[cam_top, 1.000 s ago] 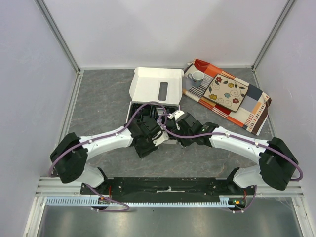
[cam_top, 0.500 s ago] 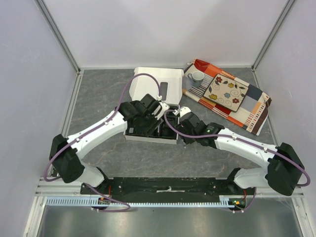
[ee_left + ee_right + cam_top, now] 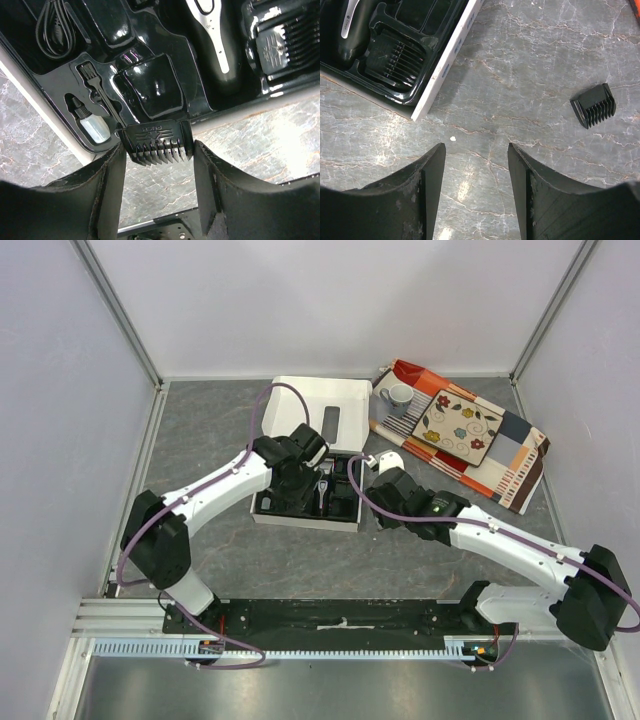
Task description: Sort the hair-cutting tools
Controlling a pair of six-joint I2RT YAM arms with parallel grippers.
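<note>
Grey marbled table (image 3: 200,430), walled on three sides. Far right corner: patchwork cloth with flower panel (image 3: 500,440), and a small grey cup (image 3: 399,396) on it.

White cardboard box (image 3: 300,405) lies open mid-table, lid flap thrown back. It carries a glossy black moulded tray (image 3: 200,95).

The left arm reaches in over the box's near half. The left gripper (image 3: 157,150) is over the tray's near edge. The right gripper (image 3: 475,150) hangs over bare table just beside the box's right wall.

In the tray:
- Slim black-and-silver electric clipper (image 3: 215,35), lying in its recess.
- Seated black comb attachment (image 3: 282,45), in the compartment beside the clipper.
- Coiled black cable (image 3: 52,25), in a corner pocket.
- Small black brush (image 3: 95,85) and small clear oil bottle (image 3: 92,125), side by side in their slots.

Left fingers are pinched on the held black toothed comb attachment (image 3: 157,142), touching both its ends, teeth pointing toward the camera. An empty recess lies directly behind it.

Right fingers are spread with nothing between them.

Loose black comb attachment (image 3: 594,105) lies on the table, well apart from the box.
</note>
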